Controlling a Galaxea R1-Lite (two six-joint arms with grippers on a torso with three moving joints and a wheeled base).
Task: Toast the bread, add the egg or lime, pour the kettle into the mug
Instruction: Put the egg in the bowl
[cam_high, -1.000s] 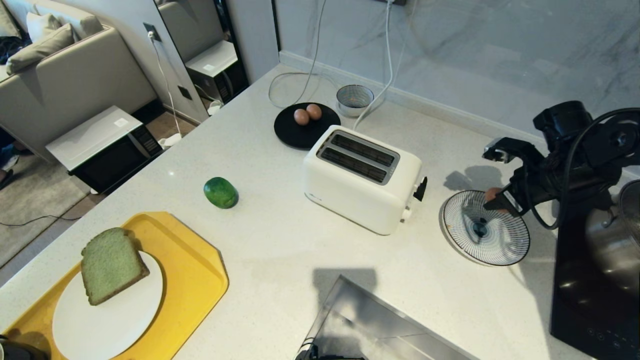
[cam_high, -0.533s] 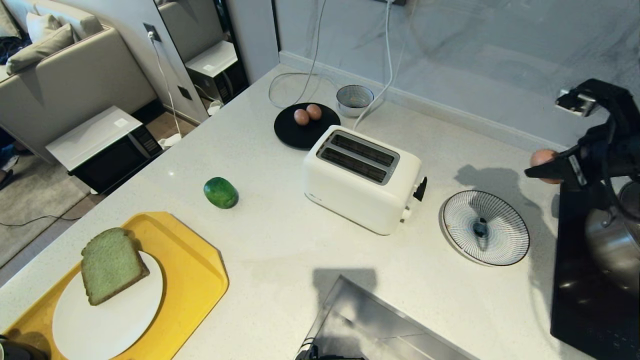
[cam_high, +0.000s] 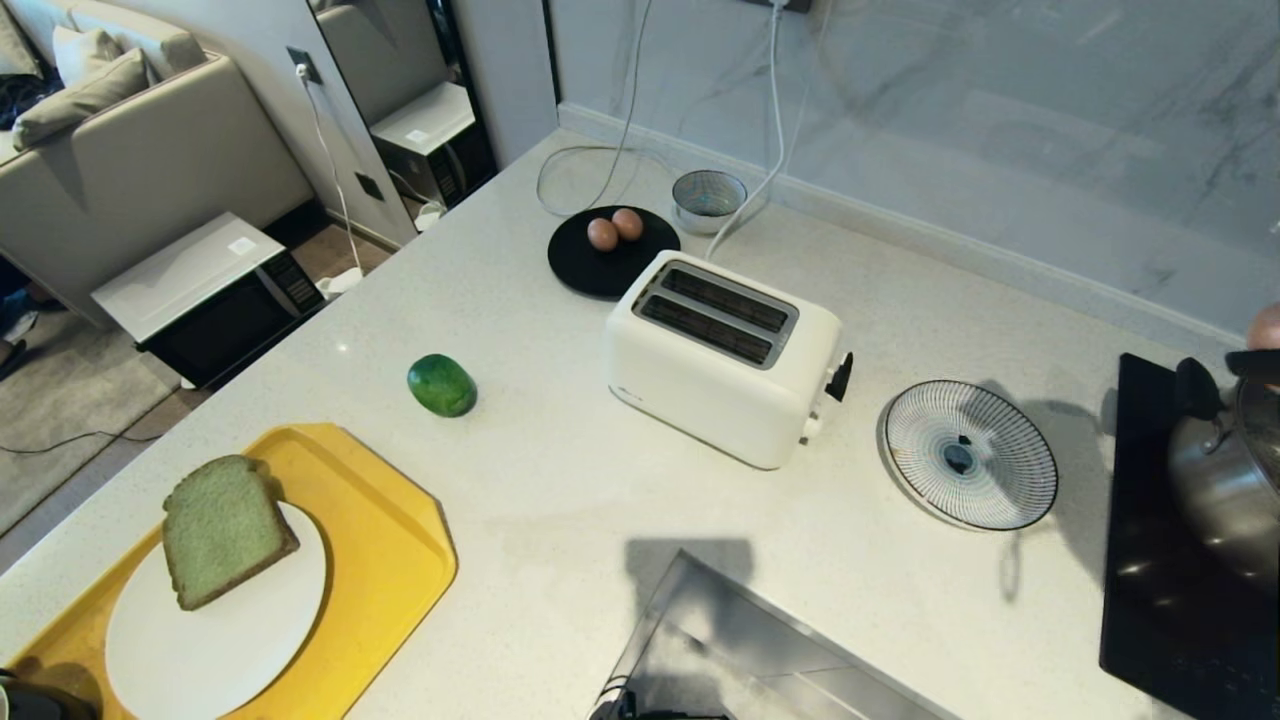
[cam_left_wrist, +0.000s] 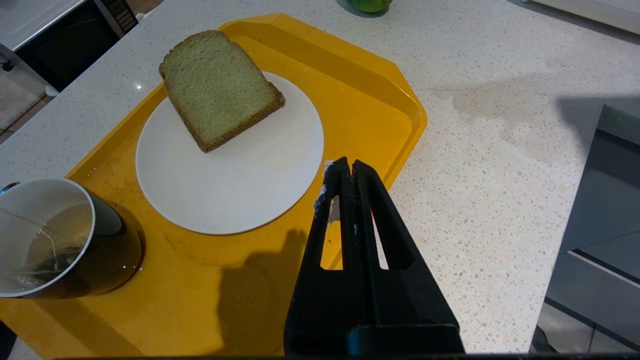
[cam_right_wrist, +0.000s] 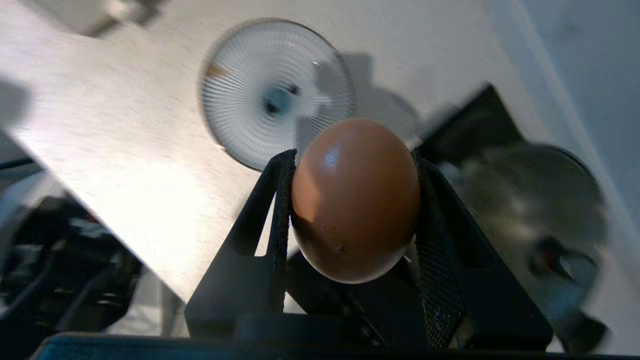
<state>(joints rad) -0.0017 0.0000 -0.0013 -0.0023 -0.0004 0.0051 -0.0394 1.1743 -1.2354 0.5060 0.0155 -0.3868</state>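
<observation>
2 eggs (cam_high: 614, 229) are sitting on the black plate (cam_high: 590, 270) behind the white toaster (cam_high: 722, 358), and you are looking at 1 more egg (cam_right_wrist: 355, 199) pinched between the 2 black fingers (cam_right_wrist: 276, 215) of the right gripper (cam_right_wrist: 352, 200), jaws standing partly apart around its width. In the head view that egg is barely peeking in at the right edge (cam_high: 1268, 326), above the steel kettle (cam_high: 1225, 480) on the black cooktop (cam_high: 1150, 560). The right wrist view is showing the striped plate (cam_right_wrist: 250, 90) on the counter (cam_high: 560, 500) beyond the egg, with nothing lying on it. Your left gripper (cam_left_wrist: 347, 167) is hovering over the yellow tray (cam_left_wrist: 360, 95), fingers pressed fully together and holding nothing. The bread (cam_left_wrist: 217, 87) is resting on the white plate (cam_left_wrist: 240, 190) in that tray, overhanging the plate's rim on the far side. The mug (cam_left_wrist: 55, 240) is standing on the tray just beside the white plate, with liquid inside. The lime (cam_high: 441, 385) is lying on the bare counter between the tray and the toaster, apart from both. Both toaster slots are showing dark. The kettle is appearing in the head and right wrist views.
</observation>
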